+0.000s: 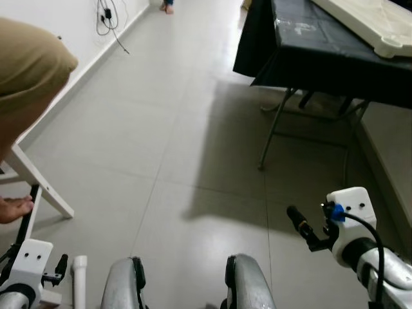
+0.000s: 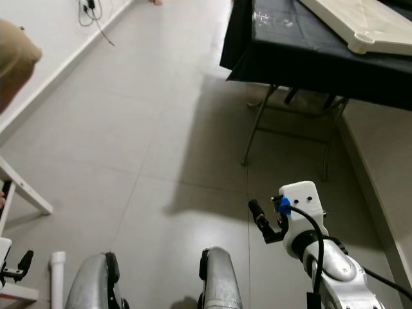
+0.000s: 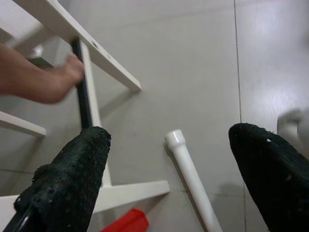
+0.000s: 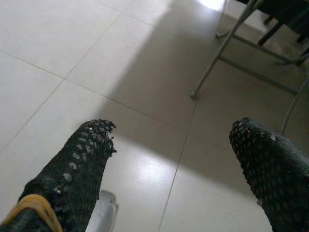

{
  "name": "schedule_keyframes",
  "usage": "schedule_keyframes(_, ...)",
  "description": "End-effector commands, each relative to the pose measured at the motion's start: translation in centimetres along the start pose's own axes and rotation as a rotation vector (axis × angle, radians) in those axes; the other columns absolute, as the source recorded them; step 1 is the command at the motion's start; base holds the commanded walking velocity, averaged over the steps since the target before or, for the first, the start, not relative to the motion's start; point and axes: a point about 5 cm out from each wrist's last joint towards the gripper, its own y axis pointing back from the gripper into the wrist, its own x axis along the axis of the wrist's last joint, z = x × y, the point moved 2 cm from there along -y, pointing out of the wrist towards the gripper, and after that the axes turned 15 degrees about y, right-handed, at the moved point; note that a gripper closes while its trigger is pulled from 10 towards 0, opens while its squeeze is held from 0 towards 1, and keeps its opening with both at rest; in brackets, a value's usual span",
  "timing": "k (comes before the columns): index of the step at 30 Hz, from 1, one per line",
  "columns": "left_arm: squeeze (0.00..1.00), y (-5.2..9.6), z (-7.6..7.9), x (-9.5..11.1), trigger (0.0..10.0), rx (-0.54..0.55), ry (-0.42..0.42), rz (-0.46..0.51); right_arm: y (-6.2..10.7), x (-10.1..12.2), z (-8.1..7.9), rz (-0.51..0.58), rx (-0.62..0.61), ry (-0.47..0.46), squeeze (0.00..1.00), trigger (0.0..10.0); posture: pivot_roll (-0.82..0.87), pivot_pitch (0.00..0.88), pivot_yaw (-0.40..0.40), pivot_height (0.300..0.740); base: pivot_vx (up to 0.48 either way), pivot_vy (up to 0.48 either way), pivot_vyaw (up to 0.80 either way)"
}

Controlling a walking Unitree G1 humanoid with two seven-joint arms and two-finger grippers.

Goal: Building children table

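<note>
Left pincer (image 3: 169, 179) spread above a white tube (image 3: 190, 176) on the floor, presumably lining up a grasp. Right pincer (image 4: 178, 159) spread, empty. A person's hand (image 3: 41, 79) steadies the white frame (image 3: 72, 34).

A folding table (image 1: 322, 58) stood ahead on the right, a flat panel (image 1: 373, 22) lying on its top. Along the left ran a wall (image 1: 51, 26), a cable (image 1: 111, 26) hanging at its foot far ahead. Near on the left lay a wooden frame (image 1: 38, 183) on the floor (image 1: 161, 129) — a person's hand (image 1: 14, 208) rested on it. A tube (image 1: 79, 280) lay just right of the frame, close before the robot. The left gripper (image 3: 169, 179) hung over the tube and frame; the right gripper (image 4: 178, 159) hovered over bare floor — well short of the table's legs.
</note>
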Motion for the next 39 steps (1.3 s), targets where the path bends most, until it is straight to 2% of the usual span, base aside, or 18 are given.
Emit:
schedule_keyframes(1,0.00,0.4,-0.7,-1.4,10.0,0.025,-0.008,-0.044,0.3,0.0,0.1,-0.011,0.000,0.006,0.00,10.0,-0.08,0.246,-0.117,0.500,0.000,0.000,0.00)
schedule_keyframes(5,0.00,0.4,-1.3,-2.0,10.0,0.051,-0.002,-0.064,0.3,0.0,-0.1,-0.012,0.012,0.006,0.00,10.0,-0.08,0.246,-0.117,0.490,0.000,0.000,0.00)
schedule_keyframes(6,0.00,0.6,-1.9,-2.7,10.0,0.083,0.001,-0.086,0.2,0.0,-0.3,-0.012,0.025,0.007,0.00,10.0,-0.08,0.249,-0.118,0.480,0.000,0.000,0.00)
schedule_keyframes(13,0.00,1.0,-2.8,-4.2,10.0,0.122,0.011,-0.131,0.3,0.2,-0.6,-0.009,0.045,0.008,0.00,10.0,-0.08,0.262,-0.127,0.455,0.000,0.000,0.00)
schedule_keyframes(17,0.00,1.1,-3.0,-4.7,10.0,0.130,0.015,-0.149,0.4,0.1,-0.6,-0.012,0.049,0.010,0.00,10.0,-0.09,0.267,-0.129,0.445,0.000,0.000,0.00)
schedule_keyframes(22,0.00,1.0,-2.7,-6.9,10.0,0.124,0.031,-0.231,0.4,0.4,-0.8,-0.012,0.070,0.021,0.00,10.0,-0.11,0.282,-0.135,0.425,0.000,0.000,0.00)
schedule_keyframes(25,0.00,1.3,-2.6,-8.0,10.0,0.123,0.038,-0.271,0.4,0.5,-0.7,-0.011,0.077,0.028,0.00,10.0,-0.12,0.287,-0.138,0.415,0.000,0.000,0.00)
schedule_keyframes(29,0.00,2.5,-3.3,-9.8,10.0,0.170,0.052,-0.331,0.3,0.6,-0.5,-0.012,0.080,0.034,0.00,10.0,-0.12,0.293,-0.146,0.395,0.000,0.000,0.00)
schedule_keyframes(38,0.00,3.3,-3.9,-11.1,10.0,0.215,0.059,-0.373,0.4,0.7,-0.5,-0.015,0.090,0.039,0.00,10.0,-0.13,0.301,-0.157,0.375,0.000,0.000,0.00)
schedule_keyframes(39,0.00,3.7,-4.1,-11.9,10.0,0.240,0.071,-0.404,0.4,0.7,-0.6,-0.016,0.097,0.042,0.00,10.0,-0.13,0.308,-0.160,0.365,0.000,0.000,0.00)
